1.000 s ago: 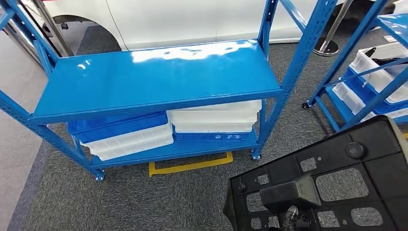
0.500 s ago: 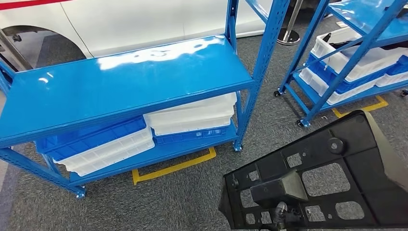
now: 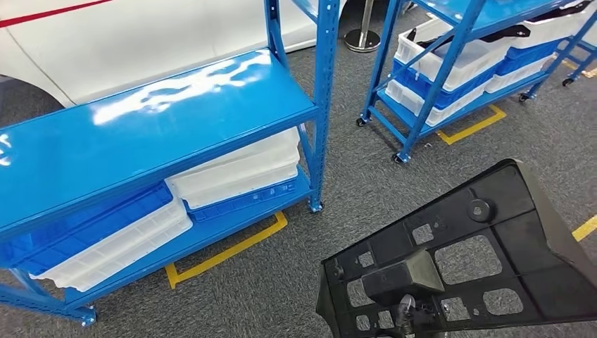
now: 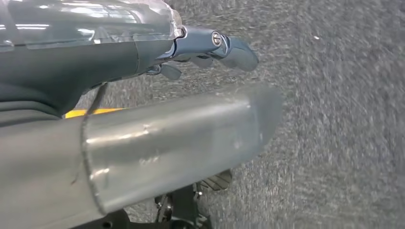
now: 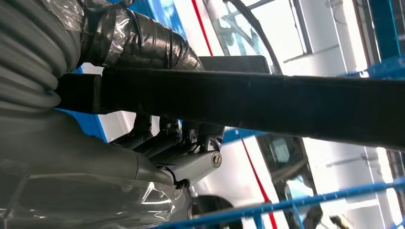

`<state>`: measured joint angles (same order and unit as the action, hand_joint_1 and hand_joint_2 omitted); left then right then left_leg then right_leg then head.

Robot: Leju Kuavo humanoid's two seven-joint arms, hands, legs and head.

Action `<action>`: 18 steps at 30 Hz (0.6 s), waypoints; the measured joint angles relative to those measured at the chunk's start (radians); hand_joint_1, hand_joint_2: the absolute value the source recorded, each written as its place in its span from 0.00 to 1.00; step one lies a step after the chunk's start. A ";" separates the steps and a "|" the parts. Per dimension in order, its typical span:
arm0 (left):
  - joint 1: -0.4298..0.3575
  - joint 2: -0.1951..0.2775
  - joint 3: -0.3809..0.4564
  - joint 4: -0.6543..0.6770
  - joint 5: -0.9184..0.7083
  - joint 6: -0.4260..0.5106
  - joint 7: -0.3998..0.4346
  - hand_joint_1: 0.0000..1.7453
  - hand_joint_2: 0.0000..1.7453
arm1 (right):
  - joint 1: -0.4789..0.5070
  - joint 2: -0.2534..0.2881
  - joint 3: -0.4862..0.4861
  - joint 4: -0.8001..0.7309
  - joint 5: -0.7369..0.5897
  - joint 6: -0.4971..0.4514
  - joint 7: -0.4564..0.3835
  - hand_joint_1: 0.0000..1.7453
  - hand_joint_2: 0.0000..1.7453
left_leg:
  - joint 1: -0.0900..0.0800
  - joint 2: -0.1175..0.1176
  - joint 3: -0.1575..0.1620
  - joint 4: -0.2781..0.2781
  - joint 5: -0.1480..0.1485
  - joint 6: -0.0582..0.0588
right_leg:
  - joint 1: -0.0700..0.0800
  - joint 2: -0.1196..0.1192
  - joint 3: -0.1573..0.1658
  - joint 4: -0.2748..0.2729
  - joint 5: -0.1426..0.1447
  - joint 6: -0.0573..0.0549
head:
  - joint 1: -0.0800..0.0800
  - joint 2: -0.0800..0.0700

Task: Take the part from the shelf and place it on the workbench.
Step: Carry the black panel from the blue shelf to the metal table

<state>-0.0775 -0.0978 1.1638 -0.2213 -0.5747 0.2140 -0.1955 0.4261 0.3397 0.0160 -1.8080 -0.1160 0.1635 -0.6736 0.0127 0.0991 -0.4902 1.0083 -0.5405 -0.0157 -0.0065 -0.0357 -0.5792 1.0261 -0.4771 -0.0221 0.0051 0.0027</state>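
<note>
My right hand (image 5: 157,143) has its fingers (image 5: 165,131) clamped on the edge of the black part (image 3: 457,260), thumb on one side, dark fingers on the other. My left hand (image 4: 143,57) hangs over the floor; its fingers (image 4: 229,47) stick out straight with nothing in them.

Floor is grey carpet (image 3: 366,176) with yellow tape lines (image 3: 232,250) marking the rack spots. There's a white car body (image 3: 141,35) with a red stripe behind the near blue shelf (image 3: 155,120), and a stanchion base (image 3: 362,39) further back.

Under the near shelf's top board, the bottom level has white trays (image 3: 236,169) stacked on a blue tray (image 3: 246,199), with more blue and white trays (image 3: 105,236) beside them. I can't tell what's inside. The second blue rack (image 3: 450,63) on wheels also carries white and blue bins (image 3: 450,60), and something dark sticks out of 1.

The part itself is a flat black plastic panel with lots of cutouts, a round boss and a raised block, held low in front of me, well apart from both racks.
</note>
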 joint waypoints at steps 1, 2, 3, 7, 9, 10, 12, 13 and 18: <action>0.000 0.000 0.000 0.000 0.000 0.000 0.000 0.00 0.00 | -0.001 0.000 0.000 0.000 0.000 0.000 0.000 1.00 1.00 | 0.002 -0.026 -0.014 0.035 -0.025 -0.004 | -0.004 0.010 0.000 -0.004 0.004 -0.006 | 0.000 0.000; 0.002 0.001 0.000 0.000 0.000 0.000 -0.001 0.00 0.00 | -0.002 0.000 0.000 0.001 0.000 0.001 0.000 1.00 1.00 | 0.003 -0.057 -0.039 0.091 -0.058 -0.006 | -0.004 0.021 -0.001 -0.005 0.006 -0.011 | 0.000 0.000; 0.004 0.001 0.000 0.000 0.000 0.000 -0.001 0.00 0.00 | -0.003 0.000 0.000 0.003 0.000 0.001 0.000 1.00 1.00 | 0.004 -0.078 -0.071 0.157 -0.091 -0.007 | -0.003 0.033 -0.003 -0.005 0.007 -0.014 | 0.000 0.000; 0.010 0.002 0.001 0.000 0.000 -0.003 -0.001 0.00 0.00 | -0.004 0.000 0.000 0.012 0.001 0.001 0.000 1.00 1.00 | 0.004 -0.096 -0.104 0.210 -0.066 -0.006 | 0.000 0.089 -0.007 0.004 0.008 -0.015 | 0.000 0.000; 0.009 0.004 0.001 0.000 -0.001 -0.007 0.002 0.00 0.00 | -0.005 0.000 0.000 0.016 0.004 0.001 0.000 1.00 1.00 | 0.007 -0.131 -0.051 0.082 0.000 -0.001 | 0.001 0.114 -0.010 0.012 0.007 -0.010 | 0.000 0.000; 0.009 0.005 0.001 0.000 -0.002 -0.008 0.004 0.00 0.00 | -0.006 0.000 0.000 0.017 0.005 0.001 0.000 1.00 1.00 | 0.008 -0.153 -0.032 0.033 0.017 0.002 | 0.001 0.127 -0.014 0.015 0.008 -0.005 | 0.000 0.000; 0.008 0.006 0.002 0.000 -0.004 -0.008 0.008 0.00 0.00 | -0.007 0.000 0.000 0.019 0.005 0.002 0.000 1.00 1.00 | 0.006 -0.173 -0.022 0.002 0.017 0.008 | 0.000 0.148 -0.023 0.018 0.012 0.009 | 0.000 0.000; 0.007 0.006 0.002 0.000 -0.005 -0.007 0.008 0.00 0.00 | -0.007 0.000 -0.001 0.020 0.005 0.004 0.000 1.00 1.00 | 0.005 -0.164 -0.021 0.000 0.019 0.013 | -0.002 0.160 -0.027 0.016 0.017 0.017 | 0.000 0.000; 0.006 0.004 0.002 0.000 -0.024 -0.006 0.001 0.00 0.00 | -0.005 -0.001 -0.008 0.023 0.009 0.016 0.000 1.00 1.00 | 0.006 -0.098 -0.018 -0.016 0.036 0.043 | 0.001 0.054 -0.103 0.169 -0.075 0.035 | 0.003 0.000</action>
<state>-0.0713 -0.0934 1.1658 -0.2213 -0.5983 0.2076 -0.1949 0.4210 0.3391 0.0075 -1.7855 -0.1066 0.1799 -0.6736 0.0191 0.0016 -0.5084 0.9920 -0.5048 0.0271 -0.0055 0.0186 -0.6823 1.1946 -0.5525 0.0130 0.0083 0.0027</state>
